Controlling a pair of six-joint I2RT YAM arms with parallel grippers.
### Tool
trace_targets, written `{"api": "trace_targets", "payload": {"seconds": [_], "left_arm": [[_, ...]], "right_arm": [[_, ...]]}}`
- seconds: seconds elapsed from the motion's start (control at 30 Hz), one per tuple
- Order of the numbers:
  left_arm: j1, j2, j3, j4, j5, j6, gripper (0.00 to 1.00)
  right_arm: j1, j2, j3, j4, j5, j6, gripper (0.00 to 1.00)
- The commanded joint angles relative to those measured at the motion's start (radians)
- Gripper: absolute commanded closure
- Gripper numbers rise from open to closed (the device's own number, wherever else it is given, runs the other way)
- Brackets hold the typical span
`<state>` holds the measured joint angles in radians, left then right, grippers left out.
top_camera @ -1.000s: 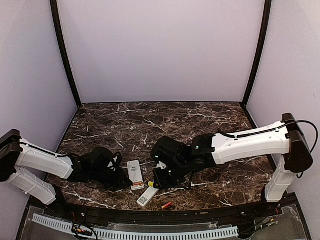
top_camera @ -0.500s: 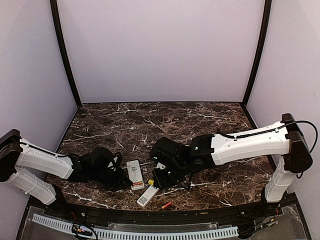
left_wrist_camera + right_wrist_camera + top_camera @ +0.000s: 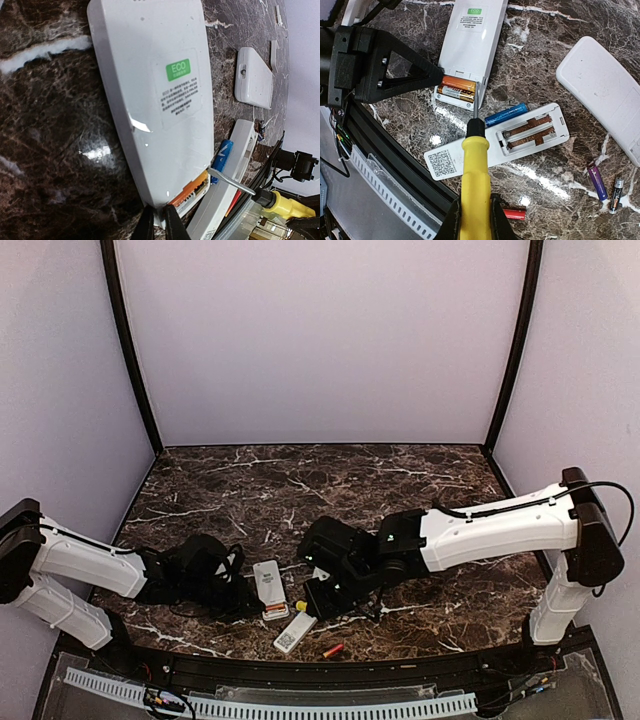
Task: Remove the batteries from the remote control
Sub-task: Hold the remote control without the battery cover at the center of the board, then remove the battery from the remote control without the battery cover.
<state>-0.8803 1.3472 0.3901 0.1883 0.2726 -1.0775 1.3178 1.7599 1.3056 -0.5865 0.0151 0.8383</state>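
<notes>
Table (image 3: 545, 45): dark veined marble look, polished, throwing glare. Remote (image 3: 472, 37): smooth white plastic with a faint sheen. Batteries (image 3: 457, 86): shiny orange foil-like wrap. Blue battery (image 3: 506, 114): metallic gloss. Screwdriver (image 3: 474, 180): glossy yellow plastic handle, bare metal shaft

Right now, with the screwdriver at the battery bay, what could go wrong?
The screwdriver tip sits at the orange batteries; prying could slip, or flick one off the near edge of the table. The left fingers meet the remote only at one corner, so it may pivot. The loose blue battery alongside could get knocked away.
</notes>
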Motion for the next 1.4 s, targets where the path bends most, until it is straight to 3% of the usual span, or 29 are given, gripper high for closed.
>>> {"api": "trace_targets", "payload": {"seconds": [0.0, 0.13, 0.3, 0.63, 0.97, 1.37], "left_arm": [[-0.009, 0.023, 0.004, -0.052, -0.01, 0.01, 0.92], [-0.009, 0.024, 0.003, -0.04, -0.002, 0.013, 0.88], [-0.011, 0.013, -0.006, 0.0, 0.016, 0.012, 0.73], [-0.03, 0.013, -0.002, 0.021, 0.053, 0.037, 0.61], [-0.056, 0.071, 0.004, 0.003, 0.05, 0.024, 0.66], [-0.057, 0.078, -0.002, -0.027, -0.006, 0.0, 0.79]], "right_arm": [[0.012, 0.019, 0.019, -0.017, -0.024, 0.002, 1.0], [0.004, 0.008, -0.011, 0.053, -0.103, 0.027, 1.0], [-0.017, -0.02, -0.05, 0.086, -0.133, 0.059, 1.0], [-0.025, -0.026, -0.072, 0.08, -0.129, 0.087, 1.0], [-0.026, -0.028, -0.078, 0.076, -0.123, 0.097, 1.0], [-0.029, -0.045, -0.093, 0.1, -0.146, 0.104, 1.0]]}}
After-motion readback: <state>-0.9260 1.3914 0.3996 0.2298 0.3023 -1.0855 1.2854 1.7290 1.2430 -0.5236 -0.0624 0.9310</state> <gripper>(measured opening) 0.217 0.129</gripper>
